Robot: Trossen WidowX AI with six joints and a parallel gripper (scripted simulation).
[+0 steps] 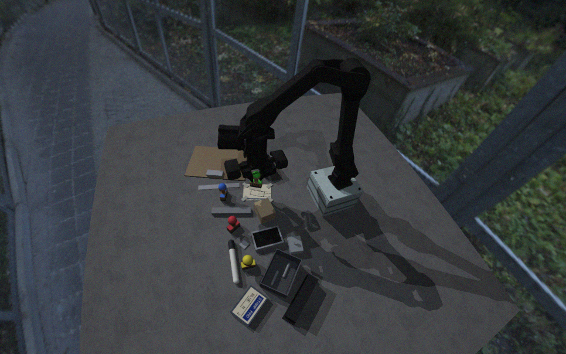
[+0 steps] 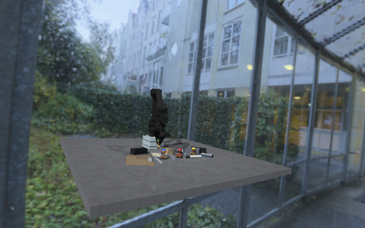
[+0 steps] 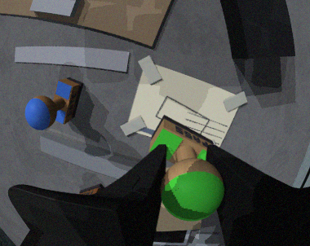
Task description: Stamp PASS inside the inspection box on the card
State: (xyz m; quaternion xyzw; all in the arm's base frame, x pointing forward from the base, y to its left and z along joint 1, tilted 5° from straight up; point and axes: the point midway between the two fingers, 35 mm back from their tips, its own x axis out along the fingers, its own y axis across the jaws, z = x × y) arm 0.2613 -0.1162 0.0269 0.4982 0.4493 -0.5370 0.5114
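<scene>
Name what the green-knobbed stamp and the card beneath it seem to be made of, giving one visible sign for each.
Green-knobbed stamp, gripped in the tool: probably wood with matte green paint, since tan shows at the neck between flat green parts; plastic is possible. Card: likely matte paper or thin card, cream, flat, printed with dark lines, taped at its corners.

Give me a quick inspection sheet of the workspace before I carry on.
Surface: grey bench, shadowed.
Job's things: green stamp held over the taped card; whether it touches, cannot tell. Black ink pad open.
Clutter: blue stamp, red stamp, yellow stamp, marker, brown sheet, small box, tray.
Pincer: shut on the green stamp.
Cables: nothing seen.
Surroundings: railings, plants, building.
</scene>
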